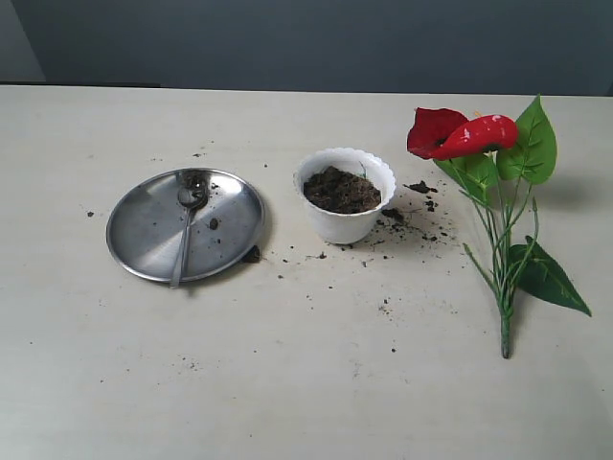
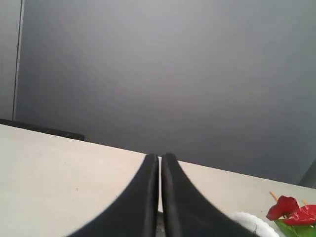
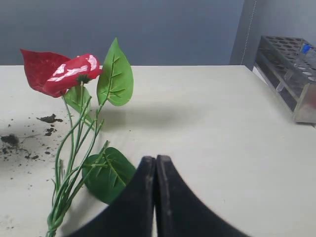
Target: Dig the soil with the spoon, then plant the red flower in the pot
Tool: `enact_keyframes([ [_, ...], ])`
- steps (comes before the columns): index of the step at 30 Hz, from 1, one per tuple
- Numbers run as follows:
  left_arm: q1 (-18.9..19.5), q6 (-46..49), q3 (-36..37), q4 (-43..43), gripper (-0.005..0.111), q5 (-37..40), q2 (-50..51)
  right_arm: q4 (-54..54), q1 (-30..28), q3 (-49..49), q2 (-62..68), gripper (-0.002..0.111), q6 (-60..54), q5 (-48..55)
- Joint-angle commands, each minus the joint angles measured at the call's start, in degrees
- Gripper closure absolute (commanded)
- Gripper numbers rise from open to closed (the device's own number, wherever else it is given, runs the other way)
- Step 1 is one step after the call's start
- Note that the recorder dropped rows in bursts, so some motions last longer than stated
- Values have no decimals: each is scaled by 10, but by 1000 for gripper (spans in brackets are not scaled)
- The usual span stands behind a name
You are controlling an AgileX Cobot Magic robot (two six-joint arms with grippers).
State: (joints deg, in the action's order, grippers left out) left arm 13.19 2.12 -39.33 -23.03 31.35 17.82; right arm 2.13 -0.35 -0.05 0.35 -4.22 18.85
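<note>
Beige table (image 1: pixel 287 383), grey-blue wall behind. Neither arm shows in the exterior view.

- Pot (image 1: pixel 345 226): white, scalloped rim, upright near table centre, filled with dark soil (image 1: pixel 342 189) nearly to the rim. Loose crumbs scattered on the table around it, mostly on the flower side.
- Steel plate (image 1: pixel 144 235): left of the pot, near it but not touching. Spoon (image 1: pixel 184 240) lies in it, dirty bowl at the far rim, handle running to the near rim. A few soil specks on the plate.
- Red flower (image 1: pixel 460 136): lying flat on the table right of the pot, apart from it. 2 red blooms at the far end, stem end pointing to the near edge, leaves spread right.
- Left gripper (image 2: pixel 159 158): fingers pressed together, nothing between them, above the table.
- Right gripper (image 3: pixel 156 159): fingers closed, empty, well above the table.
- Grey metal rack (image 3: pixel 291 69) on the table's edge, well clear of the flower.
</note>
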Motion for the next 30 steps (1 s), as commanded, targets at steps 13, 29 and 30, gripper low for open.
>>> enact_keyframes([
  [13, -2, 12, -320, -3, 87, 199, 420, -2, -2, 0, -4, 109, -1, -6],
  [29, -89, 44, -321, 21, 53, 209, 634, -1, -2, 0, -4, 109, -1, -3],
  [30, -96, 41, -321, 27, 53, 208, 641, -1, -2, 0, -4, 109, -1, -3],
])
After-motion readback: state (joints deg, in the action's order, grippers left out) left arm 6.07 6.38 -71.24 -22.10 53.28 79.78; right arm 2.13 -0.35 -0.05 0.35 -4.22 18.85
